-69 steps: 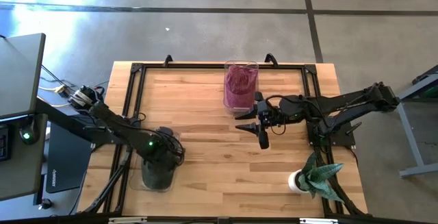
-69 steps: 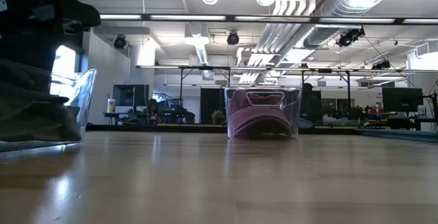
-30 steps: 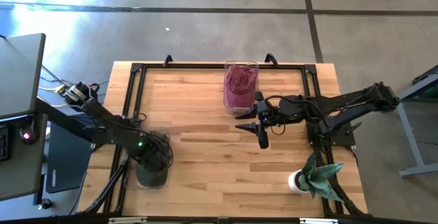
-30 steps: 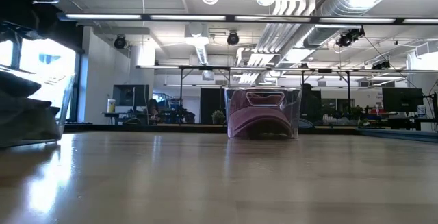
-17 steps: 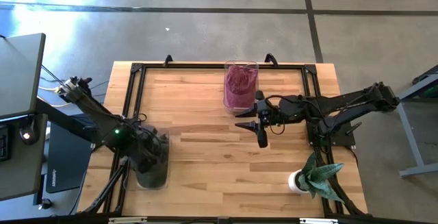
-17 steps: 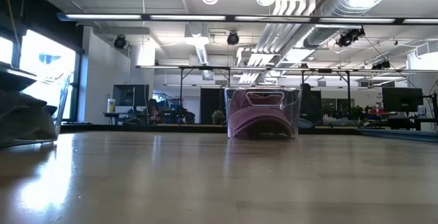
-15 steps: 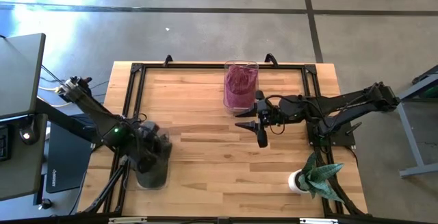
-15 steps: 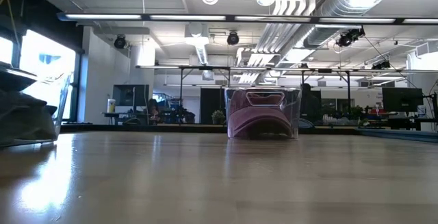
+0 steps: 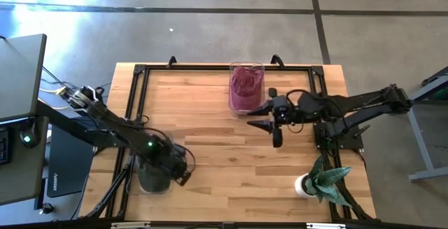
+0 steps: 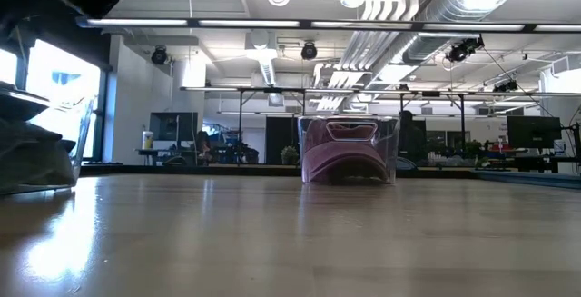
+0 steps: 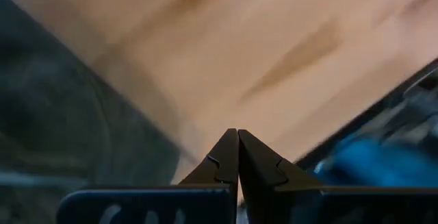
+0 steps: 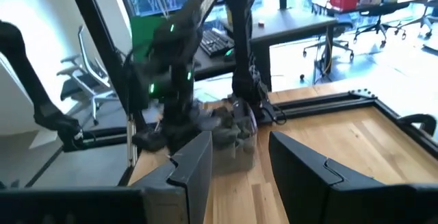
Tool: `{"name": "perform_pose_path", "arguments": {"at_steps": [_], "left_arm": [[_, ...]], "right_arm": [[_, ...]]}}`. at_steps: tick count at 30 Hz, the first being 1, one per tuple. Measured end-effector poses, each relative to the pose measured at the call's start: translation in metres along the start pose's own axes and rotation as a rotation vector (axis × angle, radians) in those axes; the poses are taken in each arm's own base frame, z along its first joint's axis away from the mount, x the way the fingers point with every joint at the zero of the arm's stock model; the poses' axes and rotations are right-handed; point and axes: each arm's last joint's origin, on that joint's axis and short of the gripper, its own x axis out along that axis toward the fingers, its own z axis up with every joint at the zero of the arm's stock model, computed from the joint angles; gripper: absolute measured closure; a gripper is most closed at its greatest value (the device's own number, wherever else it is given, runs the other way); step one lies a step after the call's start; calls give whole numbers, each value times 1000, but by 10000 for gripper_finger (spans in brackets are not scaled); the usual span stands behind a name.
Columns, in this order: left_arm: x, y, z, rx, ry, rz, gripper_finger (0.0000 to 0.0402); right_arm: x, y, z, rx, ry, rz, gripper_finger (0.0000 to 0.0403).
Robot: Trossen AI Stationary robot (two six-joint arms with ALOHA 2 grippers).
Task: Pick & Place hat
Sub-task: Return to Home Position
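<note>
The left gripper (image 11: 238, 142) is pointing down at the wooden table top (image 11: 226, 46), its two dark fingers (image 11: 217, 168) pressing tip to tip with nothing between them. A dark grey mass (image 11: 61, 128), too blurred to name, is lying beside them. A black rail (image 11: 404, 90) and a blue patch (image 11: 363, 166) are showing past the table's edge.

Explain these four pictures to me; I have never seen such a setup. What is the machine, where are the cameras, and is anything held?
Two dark robot arms work at a wooden table. One picture looks straight down, one looks level across the tabletop, two come from cameras on the wrists. A clear bin at the far edge holds a maroon cap; another bin by the left arm holds dark caps. A potted plant stands near the right arm. The left gripper is shut, the right gripper open; neither holds anything.
</note>
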Motion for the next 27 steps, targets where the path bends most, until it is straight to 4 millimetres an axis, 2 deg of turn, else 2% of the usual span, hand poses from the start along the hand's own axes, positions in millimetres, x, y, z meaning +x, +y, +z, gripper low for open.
{"name": "perform_pose_path", "arguments": {"at_steps": [3, 8, 14, 18, 22, 24, 27], "left_arm": [[9, 2, -7, 38, 119, 61, 402], [9, 3, -16, 53, 172, 74, 402], [-12, -2, -19, 24, 156, 3, 402], [-40, -18, -15, 47, -37, -134, 402], [-69, -34, -3, 103, -381, -225, 402], [-81, -40, 6, 131, -526, -244, 402], [-102, -48, 25, 191, -646, -263, 402]], "right_arm": [[-6, 0, 4, -1, -22, -10, 261], [-14, -1, 8, -2, -37, -9, 261], [-30, -1, 17, 12, -78, 1, 261], [-51, -2, 22, 63, -74, 51, 261], [-88, -5, 25, 95, -42, 96, 273], [-108, -8, 26, 93, -44, 110, 297], [-134, -12, 26, 74, -58, 116, 360]]}}
